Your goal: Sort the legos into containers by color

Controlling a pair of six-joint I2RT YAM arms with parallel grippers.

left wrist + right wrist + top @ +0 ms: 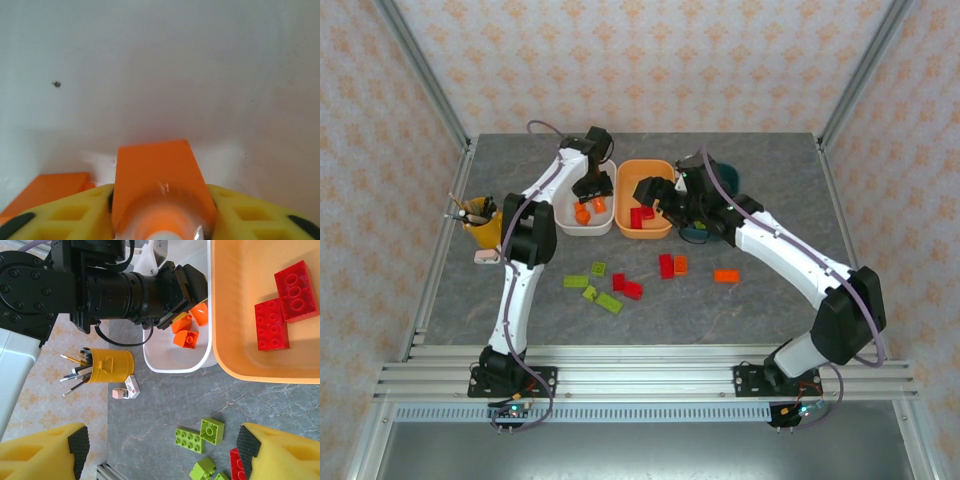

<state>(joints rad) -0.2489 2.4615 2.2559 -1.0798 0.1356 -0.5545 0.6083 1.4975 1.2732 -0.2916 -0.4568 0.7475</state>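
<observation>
My left gripper (588,192) (160,202) reaches down into the white tub (604,226) and is opening to let go of an orange lego (152,170), with its yellow fingers (70,215) on both sides. A second orange lego (47,189) lies beside it on the tub floor. My right gripper (647,190) (162,452) hangs wide open and empty above the orange tub (645,172), which holds two red legos (271,324). Red (666,265), orange (726,275) and green legos (609,303) lie loose on the table. The right arm hides most of the teal tub (696,236).
A yellow cup of pens (483,225) (106,365) stands left of the white tub, with a small eraser (126,389) beside it. Metal frame posts rise at the table's back corners. Bare grey table lies in front of the loose legos.
</observation>
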